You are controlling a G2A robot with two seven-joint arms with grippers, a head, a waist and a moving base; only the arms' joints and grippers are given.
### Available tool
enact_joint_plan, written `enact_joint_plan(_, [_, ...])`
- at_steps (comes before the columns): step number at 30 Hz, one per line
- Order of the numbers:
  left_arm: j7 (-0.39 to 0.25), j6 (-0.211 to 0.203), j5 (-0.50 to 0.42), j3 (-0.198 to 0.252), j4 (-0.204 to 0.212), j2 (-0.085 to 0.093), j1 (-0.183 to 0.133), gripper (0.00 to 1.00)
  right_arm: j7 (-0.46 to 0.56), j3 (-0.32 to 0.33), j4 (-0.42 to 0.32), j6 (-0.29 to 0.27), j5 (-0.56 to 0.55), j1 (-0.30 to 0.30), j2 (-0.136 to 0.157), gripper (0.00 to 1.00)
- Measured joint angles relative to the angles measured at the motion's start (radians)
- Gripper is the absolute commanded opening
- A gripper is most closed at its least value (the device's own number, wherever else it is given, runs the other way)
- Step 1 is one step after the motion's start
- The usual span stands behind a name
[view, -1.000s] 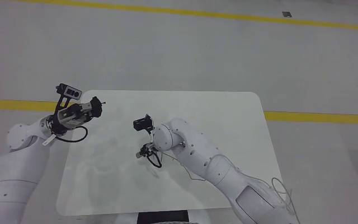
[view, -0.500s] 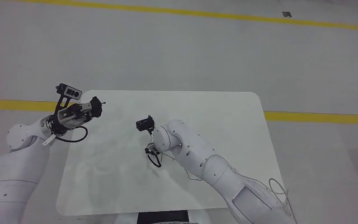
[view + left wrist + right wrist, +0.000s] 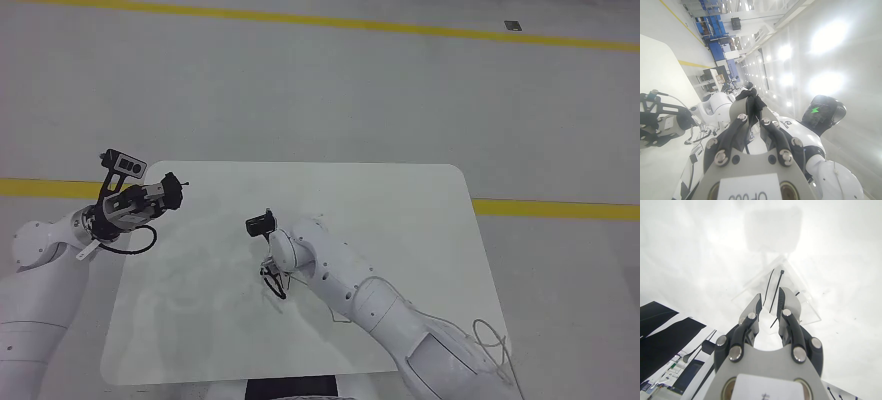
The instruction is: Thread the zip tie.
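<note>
Right wrist view: my right pincer, apart, above a black plastic zip tie in a clear tray.
Top view: my left pincer, together, over the white table, far left corner.

One clear tray, at least three zip ties.

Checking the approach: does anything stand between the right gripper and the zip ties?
Nothing visible does. The right gripper hangs open over the clear tray, one zip tie lying bare right ahead of it.
</note>
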Motion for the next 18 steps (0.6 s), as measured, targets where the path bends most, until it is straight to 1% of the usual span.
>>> enact_joint_plan(7, [0.0,0.0,0.0,0.0,0.0,0.0,0.0,0.0,0.0,0.014,0.041,0.0,-0.046,-0.003,-0.027,0.11])
enact_joint_plan(16, [0.0,0.0,0.0,0.0,0.0,0.0,0.0,0.0,0.005,0.033,0.064,0.0,-0.088,-0.018,-0.05,0.15])
enact_joint_plan(18, [0.0,0.0,0.0,0.0,0.0,0.0,0.0,0.0,0.005,0.037,0.068,0.0,-0.096,-0.022,-0.054,0.21])
